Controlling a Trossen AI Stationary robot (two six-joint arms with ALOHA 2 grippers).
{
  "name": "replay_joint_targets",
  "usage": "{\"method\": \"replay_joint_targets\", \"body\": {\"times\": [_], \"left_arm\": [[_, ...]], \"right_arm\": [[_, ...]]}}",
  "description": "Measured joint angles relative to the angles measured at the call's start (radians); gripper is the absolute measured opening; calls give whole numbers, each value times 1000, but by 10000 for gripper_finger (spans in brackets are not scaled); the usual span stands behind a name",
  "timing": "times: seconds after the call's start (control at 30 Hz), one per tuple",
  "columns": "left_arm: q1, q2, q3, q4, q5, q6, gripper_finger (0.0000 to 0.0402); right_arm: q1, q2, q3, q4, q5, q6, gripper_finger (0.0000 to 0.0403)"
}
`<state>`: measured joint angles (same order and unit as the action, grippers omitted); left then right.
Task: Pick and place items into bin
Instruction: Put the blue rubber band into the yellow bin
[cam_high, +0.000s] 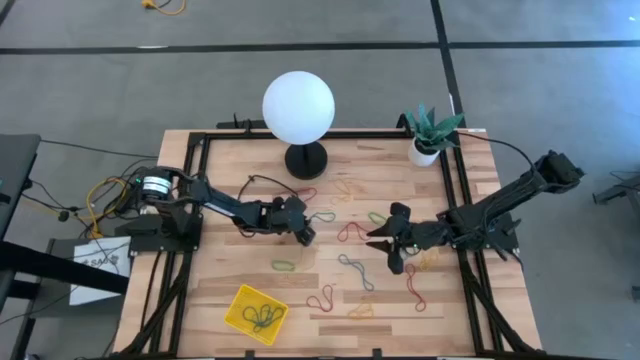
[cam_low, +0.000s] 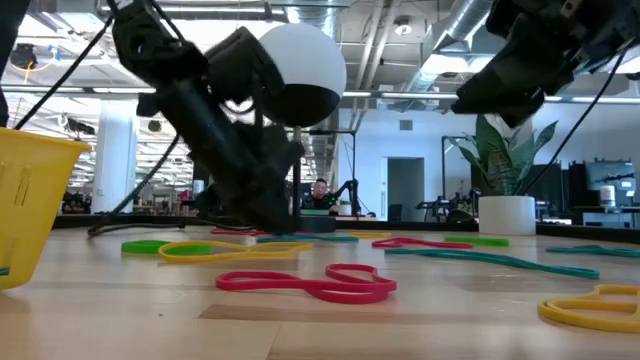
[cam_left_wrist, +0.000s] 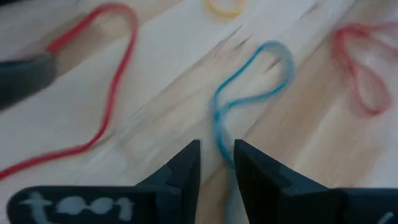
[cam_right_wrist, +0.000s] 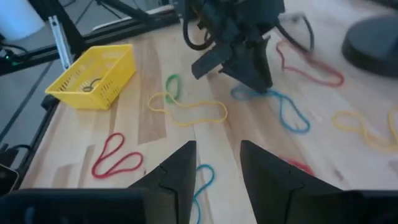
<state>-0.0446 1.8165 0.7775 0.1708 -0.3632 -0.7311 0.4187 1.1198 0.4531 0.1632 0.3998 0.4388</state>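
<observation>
My left gripper (cam_high: 303, 232) points down at the table's middle, its tips at the wood (cam_right_wrist: 264, 84). It is open by a narrow gap (cam_left_wrist: 217, 155), and one end of a blue-green rubber band (cam_left_wrist: 249, 74) runs between the fingers; I cannot tell whether they touch it. My right gripper (cam_high: 390, 245) hovers to its right, open (cam_right_wrist: 214, 155) and holding nothing. Red, green, yellow and blue bands lie flat across the wood (cam_high: 350, 262). The yellow bin (cam_high: 232, 305) sits near the near-left edge with a few bands inside (cam_right_wrist: 90, 84).
A globe lamp (cam_high: 298, 108) on a black base stands at the far middle, and a potted plant (cam_high: 423, 152) at the far right. A red band (cam_left_wrist: 118, 62) lies close to my left gripper. Black frame rails (cam_high: 190, 180) border the table.
</observation>
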Motion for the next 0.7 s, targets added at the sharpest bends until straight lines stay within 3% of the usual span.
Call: {"method": "replay_joint_targets", "body": {"times": [0.3, 0.53, 0.7], "left_arm": [[-1, 47, 4, 86, -25, -14, 83], [1, 45, 3, 76, 22, 74, 10], [-3, -51, -3, 15, 221, 152, 2]], "right_arm": [[0, 53, 0, 7, 0, 32, 118], [0, 146, 1, 46, 0, 62, 118], [24, 175, 1, 135, -14, 145, 118]]}}
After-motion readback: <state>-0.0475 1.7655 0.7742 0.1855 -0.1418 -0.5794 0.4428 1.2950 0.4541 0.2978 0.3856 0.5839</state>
